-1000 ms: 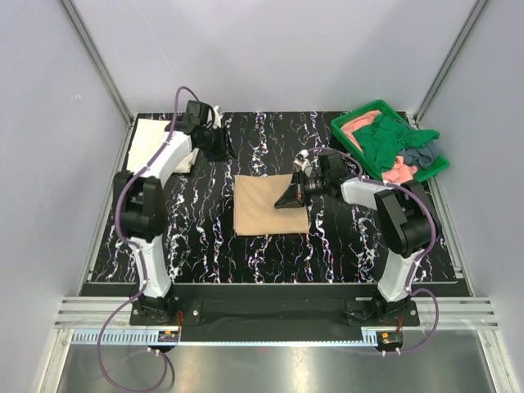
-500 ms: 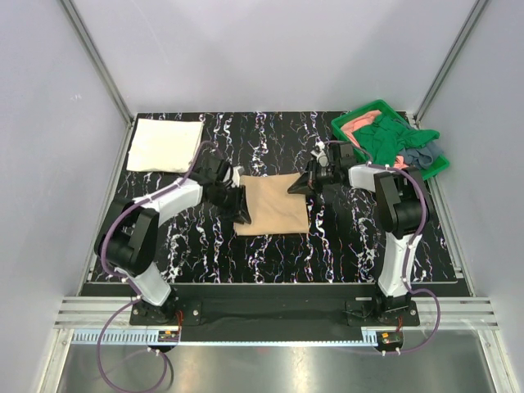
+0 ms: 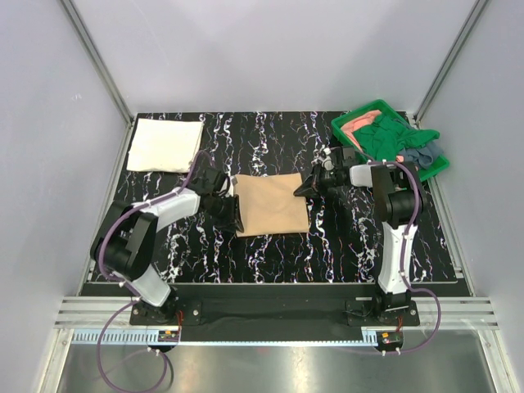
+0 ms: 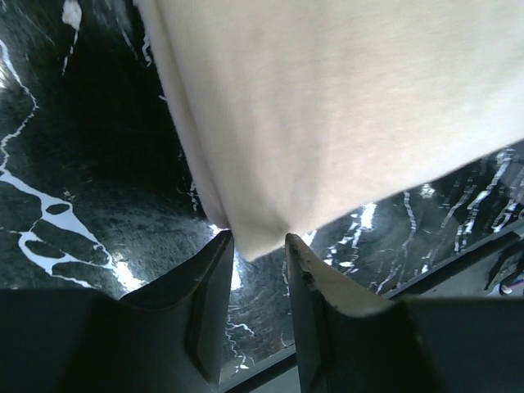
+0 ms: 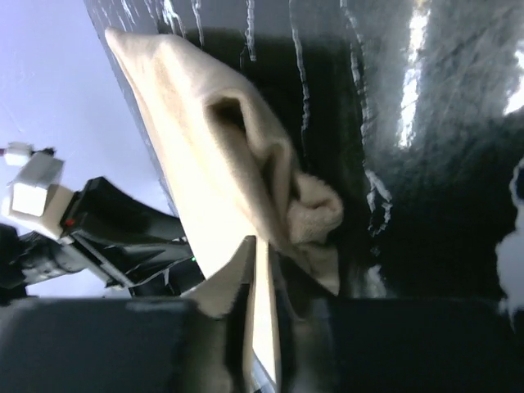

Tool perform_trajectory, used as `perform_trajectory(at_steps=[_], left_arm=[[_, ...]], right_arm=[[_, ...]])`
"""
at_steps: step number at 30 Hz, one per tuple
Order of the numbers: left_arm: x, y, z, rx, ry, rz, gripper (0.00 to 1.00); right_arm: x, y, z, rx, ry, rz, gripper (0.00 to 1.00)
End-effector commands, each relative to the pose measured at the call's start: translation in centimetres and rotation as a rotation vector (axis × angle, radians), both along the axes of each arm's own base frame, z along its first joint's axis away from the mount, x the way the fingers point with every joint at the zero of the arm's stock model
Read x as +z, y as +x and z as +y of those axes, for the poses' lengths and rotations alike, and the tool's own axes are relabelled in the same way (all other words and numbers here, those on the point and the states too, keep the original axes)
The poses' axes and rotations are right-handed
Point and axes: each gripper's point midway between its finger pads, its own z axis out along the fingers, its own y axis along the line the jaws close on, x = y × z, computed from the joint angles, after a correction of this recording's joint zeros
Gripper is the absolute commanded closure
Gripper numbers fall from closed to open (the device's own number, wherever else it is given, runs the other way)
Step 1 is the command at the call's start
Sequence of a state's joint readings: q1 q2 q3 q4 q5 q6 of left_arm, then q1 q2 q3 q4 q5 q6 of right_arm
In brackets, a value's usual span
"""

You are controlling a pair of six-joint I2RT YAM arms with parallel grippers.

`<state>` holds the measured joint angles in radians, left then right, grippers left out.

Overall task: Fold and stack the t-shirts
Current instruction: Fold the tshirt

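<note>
A folded tan t-shirt point(image 3: 272, 205) lies flat at the middle of the table. My left gripper point(image 3: 233, 217) is at its near left corner. In the left wrist view the left gripper point(image 4: 258, 241) is open, and the tip of the tan t-shirt's point(image 4: 344, 106) corner sits just between the fingertips. My right gripper point(image 3: 304, 188) is at the shirt's far right corner. In the right wrist view the right gripper point(image 5: 264, 254) stands nearly together, with a thin edge of the bunched tan cloth point(image 5: 213, 147) between the fingers. A folded cream-white t-shirt point(image 3: 165, 145) lies at the back left.
A green tray point(image 3: 344, 123) at the back right holds a loose heap: a dark green t-shirt point(image 3: 383, 139), a salmon-pink one point(image 3: 358, 124) and a grey-blue one point(image 3: 426, 154) hanging over the rim. Grey walls close in the table.
My left arm swung from the cream-white shirt at the back left down to the tan shirt's near left corner. The right gripper shifted back to the shirt's far right corner.
</note>
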<state>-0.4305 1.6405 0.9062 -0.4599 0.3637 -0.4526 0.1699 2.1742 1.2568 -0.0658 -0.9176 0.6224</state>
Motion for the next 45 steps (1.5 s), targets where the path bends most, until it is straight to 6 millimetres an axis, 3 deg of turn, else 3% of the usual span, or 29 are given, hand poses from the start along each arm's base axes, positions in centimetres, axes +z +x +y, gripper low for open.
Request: perform_trajectory(at_steps=[1,2,3,6,9,13,18,35,45], left_arm=[[3.5,1.9,-0.7,0.002,-0.051,-0.137,0.63],[3.9,2.2,-0.8,-0.002,-0.056,-0.152,0.62],[4.0,2.3,-0.8,-0.005,-0.052,-0.156,0.62],[3.2,2.3,-0.7,-0.009,-0.036,-0.133,0.62],[2.5,2.4,-0.1,-0.004,0.004,-0.138,0.61],[1.9,2.5,0.4,0.002,0.039,-0.134,0.60],[1.2,2.5,0.6,0.010,0.058,-0.117,0.61],[0.2,2.4,1.1,0.014,0.092,-0.102,0.60],[-0.4,2.1,1.4,0.018,0.108,-0.085,0.60]], right_arm=[[4.8,2.0,-0.5,-0.063,-0.053,-0.132,0.81],[5.4,2.1,-0.9,-0.078,-0.070,-0.145,0.75],[6.8,2.0,-1.1,-0.091,-0.085,-0.174,0.59],[8.0,1.7,-2.1,-0.140,-0.149,-0.197,0.43],[6.9,1.0,-3.5,-0.185,-0.237,-0.177,0.29],[5.0,0.6,-4.6,-0.216,-0.315,-0.139,0.23],[3.4,0.8,-4.7,-0.224,-0.332,-0.100,0.20],[-0.1,2.8,-1.7,-0.078,-0.279,-0.150,0.23],[-0.2,4.4,-1.0,-0.059,-0.244,-0.196,0.32]])
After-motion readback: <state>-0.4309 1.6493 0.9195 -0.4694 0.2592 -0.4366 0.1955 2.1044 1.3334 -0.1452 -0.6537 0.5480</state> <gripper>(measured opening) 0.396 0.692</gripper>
